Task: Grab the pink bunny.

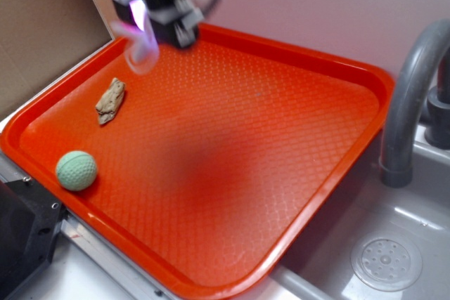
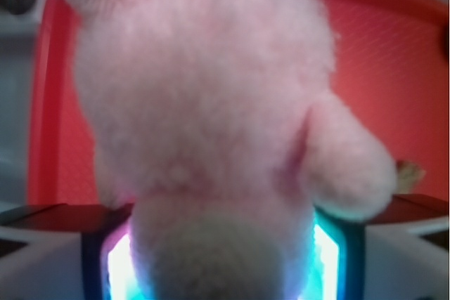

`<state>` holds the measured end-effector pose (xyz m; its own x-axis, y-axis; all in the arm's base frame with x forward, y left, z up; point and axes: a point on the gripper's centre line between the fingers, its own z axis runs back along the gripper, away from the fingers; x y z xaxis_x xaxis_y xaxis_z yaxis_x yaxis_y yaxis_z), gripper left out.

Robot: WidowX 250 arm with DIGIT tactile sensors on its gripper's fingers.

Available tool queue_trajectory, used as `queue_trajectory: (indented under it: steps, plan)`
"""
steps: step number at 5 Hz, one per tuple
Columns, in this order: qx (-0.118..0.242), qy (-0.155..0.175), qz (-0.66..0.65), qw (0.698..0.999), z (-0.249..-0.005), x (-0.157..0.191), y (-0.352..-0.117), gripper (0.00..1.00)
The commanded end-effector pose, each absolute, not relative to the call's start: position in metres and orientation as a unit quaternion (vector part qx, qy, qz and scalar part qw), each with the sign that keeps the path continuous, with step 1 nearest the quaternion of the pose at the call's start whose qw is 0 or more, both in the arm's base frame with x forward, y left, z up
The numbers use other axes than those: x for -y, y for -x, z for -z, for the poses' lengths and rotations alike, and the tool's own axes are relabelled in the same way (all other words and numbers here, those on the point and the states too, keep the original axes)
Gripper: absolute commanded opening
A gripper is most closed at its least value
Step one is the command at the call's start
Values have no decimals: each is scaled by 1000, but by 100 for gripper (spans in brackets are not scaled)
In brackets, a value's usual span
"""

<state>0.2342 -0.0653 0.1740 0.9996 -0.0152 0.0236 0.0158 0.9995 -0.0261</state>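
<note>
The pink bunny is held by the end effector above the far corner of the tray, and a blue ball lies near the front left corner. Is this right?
Nearly. The ball is green, not blue, as the exterior view shows. The rest holds: the end effector grips the pink bunny above the tray's far corner.

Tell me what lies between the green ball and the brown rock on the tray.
Nothing: in the exterior view only bare tray separates the ball from the rock.

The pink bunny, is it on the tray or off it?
Off it: the pink bunny sits clamped in the tool, raised above the orange tray.
</note>
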Motion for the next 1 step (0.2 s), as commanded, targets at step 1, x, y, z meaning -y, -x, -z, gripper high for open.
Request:
queue_trajectory:
  steps: [1]
  plan:
    - [70, 30, -41, 996, -213, 54, -223, 0]
